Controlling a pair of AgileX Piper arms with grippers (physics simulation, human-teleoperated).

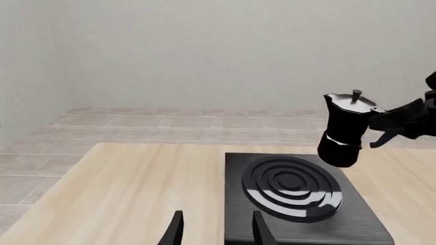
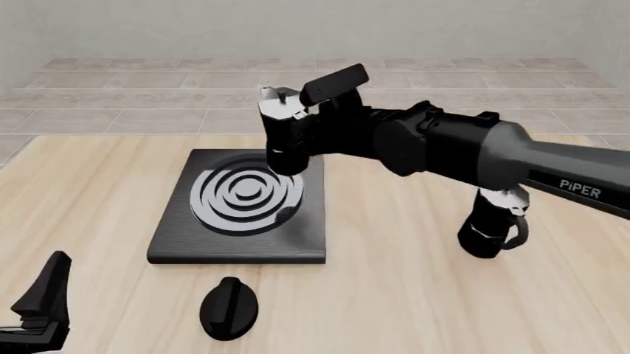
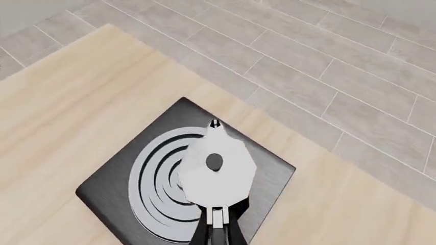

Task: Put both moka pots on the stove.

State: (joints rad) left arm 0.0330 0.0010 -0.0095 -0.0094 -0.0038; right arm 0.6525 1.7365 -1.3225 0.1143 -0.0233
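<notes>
Partly hidden, right end effector [image 2: 313,129] grips one moka pot [image 2: 285,133]; left end effector [image 1: 214,224] open, cropped

Right arm [image 2: 462,151]: glossy black rounded joint housings, followed by a smooth dark grey forearm tube on which white "PIPER" lettering [image 2: 582,189] is printed. A flat black rectangular block [image 2: 335,83] is mounted above the wrist. Right gripper [image 3: 216,230]: thin black fingers with a pale grey strip seen between them. Left gripper [image 1: 215,228]: two slim black tapered fingers; in the front view, an angular matte black wedge is seen.
</notes>
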